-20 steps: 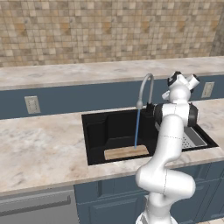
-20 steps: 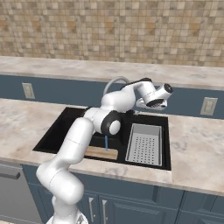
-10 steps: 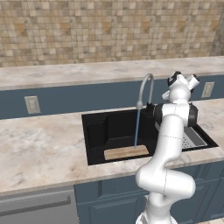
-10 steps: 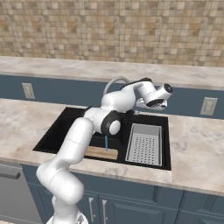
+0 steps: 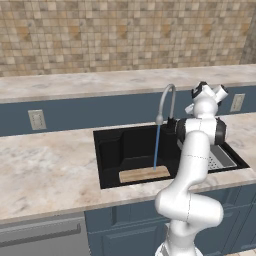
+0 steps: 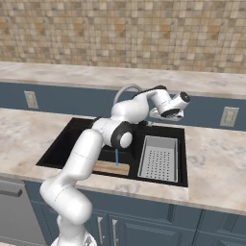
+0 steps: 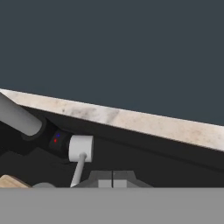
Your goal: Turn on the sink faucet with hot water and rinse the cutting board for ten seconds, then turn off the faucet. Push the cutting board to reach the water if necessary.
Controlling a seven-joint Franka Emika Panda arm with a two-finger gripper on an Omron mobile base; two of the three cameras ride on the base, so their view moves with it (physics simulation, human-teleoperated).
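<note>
There, a flat light-tan wooden cutting board (image 5: 144,174) lay at six o'clock in the matte black rectangular sink (image 5: 111,152). The thin light-blue water stream (image 5: 156,147) from the silver gooseneck faucet (image 5: 166,101) struck it. The tool (image 7: 113,180) was fully closed, gripping nothing.

Matt black sink (image 5: 112,150), pale-grained wooden cutting board (image 5: 144,174), smooth metal faucet (image 5: 166,97).

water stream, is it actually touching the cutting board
Touching. In the left base view the water falls from the sink faucet and ends right on the cutting board, near its right end.
</note>
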